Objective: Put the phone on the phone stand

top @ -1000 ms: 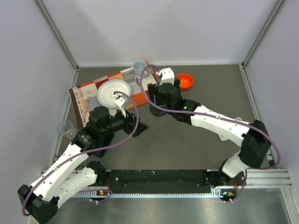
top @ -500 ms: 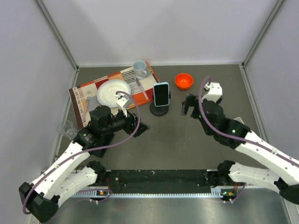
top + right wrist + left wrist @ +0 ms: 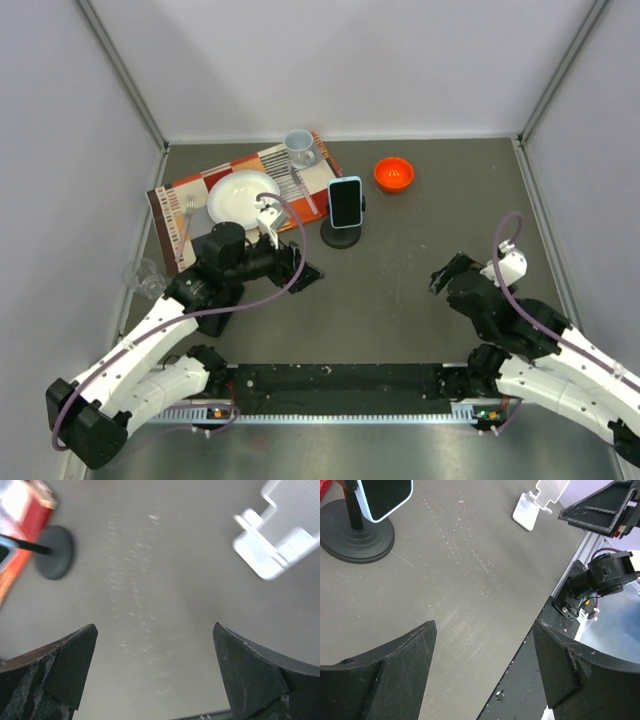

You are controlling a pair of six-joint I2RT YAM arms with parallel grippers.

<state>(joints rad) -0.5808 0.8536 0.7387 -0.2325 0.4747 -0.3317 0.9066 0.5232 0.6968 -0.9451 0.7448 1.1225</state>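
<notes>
The phone [image 3: 345,201], dark screen in a light blue case, stands upright on the black round-based phone stand [image 3: 340,238] at the table's middle back. The left wrist view shows the phone [image 3: 385,497] and the stand's base [image 3: 355,537] at its top left. My left gripper [image 3: 305,272] [image 3: 485,627] is open and empty, high over bare table, near-left of the stand. My right gripper [image 3: 445,275] [image 3: 154,627] is open and empty, well to the stand's near right. The stand's base [image 3: 55,552] shows blurred in the right wrist view.
A striped placemat [image 3: 190,190] at back left holds a white plate [image 3: 240,195], fork, cutlery and a cup [image 3: 298,146]. An orange bowl [image 3: 394,173] sits right of the phone. A small white stand [image 3: 272,545] [image 3: 530,510] sits at the right. A clear glass [image 3: 140,275] is far left.
My right gripper let go of the phone on the stand and drew back to the near right, open. The left arm has hardly moved.
</notes>
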